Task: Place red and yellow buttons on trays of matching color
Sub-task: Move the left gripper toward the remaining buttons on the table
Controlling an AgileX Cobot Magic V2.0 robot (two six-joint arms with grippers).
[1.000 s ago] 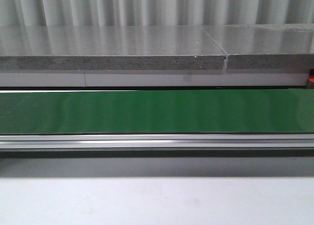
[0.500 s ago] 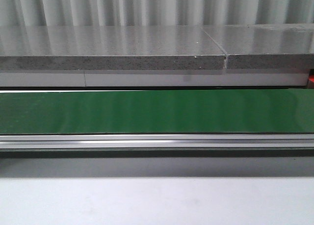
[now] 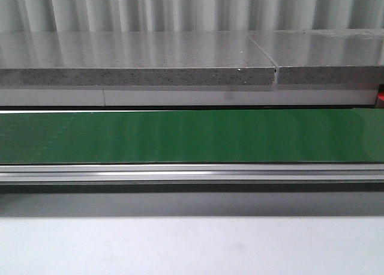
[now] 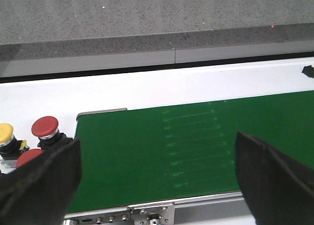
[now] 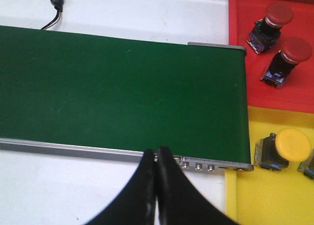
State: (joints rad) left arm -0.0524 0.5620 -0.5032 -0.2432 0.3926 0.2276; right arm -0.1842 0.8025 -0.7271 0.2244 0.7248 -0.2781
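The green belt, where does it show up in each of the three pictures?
Front view: the green belt runs as a band right across the middle.
Left wrist view: it fills the lower right, its end beside the red button.
Right wrist view: it fills the left, ending by the red tray.
Shared landmark: the belt's silver rail.

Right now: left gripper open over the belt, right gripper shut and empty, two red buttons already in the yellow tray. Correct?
One thing is off: the two red buttons sit in the red tray, not the yellow tray, as the right wrist view shows. The left gripper is open over the belt, and the right gripper is shut and empty.
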